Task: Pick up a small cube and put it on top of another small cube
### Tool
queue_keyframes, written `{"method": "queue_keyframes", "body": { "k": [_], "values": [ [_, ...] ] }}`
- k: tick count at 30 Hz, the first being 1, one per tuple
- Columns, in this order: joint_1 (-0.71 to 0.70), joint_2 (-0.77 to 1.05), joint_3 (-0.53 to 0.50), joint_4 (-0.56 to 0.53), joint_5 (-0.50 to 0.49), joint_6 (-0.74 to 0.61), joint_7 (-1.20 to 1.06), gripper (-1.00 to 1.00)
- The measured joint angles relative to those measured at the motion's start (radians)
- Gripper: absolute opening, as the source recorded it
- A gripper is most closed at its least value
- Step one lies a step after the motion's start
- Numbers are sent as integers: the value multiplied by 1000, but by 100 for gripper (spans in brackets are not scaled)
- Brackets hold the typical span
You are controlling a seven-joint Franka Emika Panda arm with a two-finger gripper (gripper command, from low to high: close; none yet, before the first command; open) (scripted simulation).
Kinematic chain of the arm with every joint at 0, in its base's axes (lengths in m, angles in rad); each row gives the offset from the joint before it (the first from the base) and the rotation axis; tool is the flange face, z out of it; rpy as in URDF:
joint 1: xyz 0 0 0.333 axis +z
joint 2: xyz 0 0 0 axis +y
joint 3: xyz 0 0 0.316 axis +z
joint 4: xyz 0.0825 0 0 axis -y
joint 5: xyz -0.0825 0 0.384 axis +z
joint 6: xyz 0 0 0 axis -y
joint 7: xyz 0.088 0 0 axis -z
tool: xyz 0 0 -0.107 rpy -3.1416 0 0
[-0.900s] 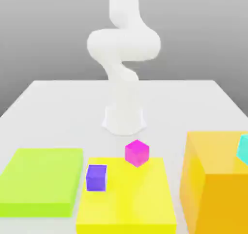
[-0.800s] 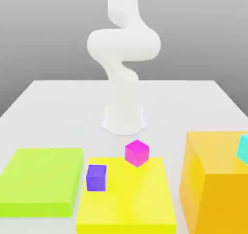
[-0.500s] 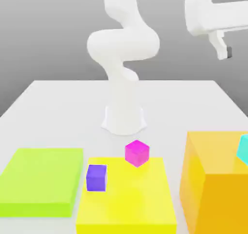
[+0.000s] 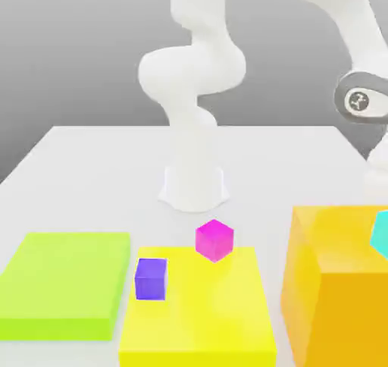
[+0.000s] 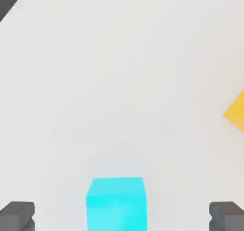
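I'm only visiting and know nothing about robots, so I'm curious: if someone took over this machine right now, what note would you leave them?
Hand: open, holding nothing, its fingers on either side of the cyan cube, not touching it.
Cyan cube: on the white table, hidden behind the tall orange block in the exterior view.
Magenta cube: at the far edge of the yellow slab.
Purple cube: on the yellow slab's left side in the exterior view.
Green slab: further left.
Done: nothing stacked.
Left: probably grasp the cyan cube, lift it, set it on another small cube.
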Motion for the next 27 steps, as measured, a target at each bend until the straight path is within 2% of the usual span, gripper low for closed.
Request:
{"method": "queue_keyframes", "body": {
  "k": [2,7,8,15,18,22,27],
  "values": [
    [31,17,-20,-38,-40,63,41,0],
    [153,179,-170,-12,-202,202,168,0],
    [171,200,-191,-7,-218,218,181,-100],
    [170,198,-191,-8,-218,219,181,-100],
    [110,112,-113,-30,-141,153,121,-100],
    [72,-36,-30,-44,15,42,-19,-100],
    [74,-227,-30,-21,109,-111,-231,-100]
  ]
}}
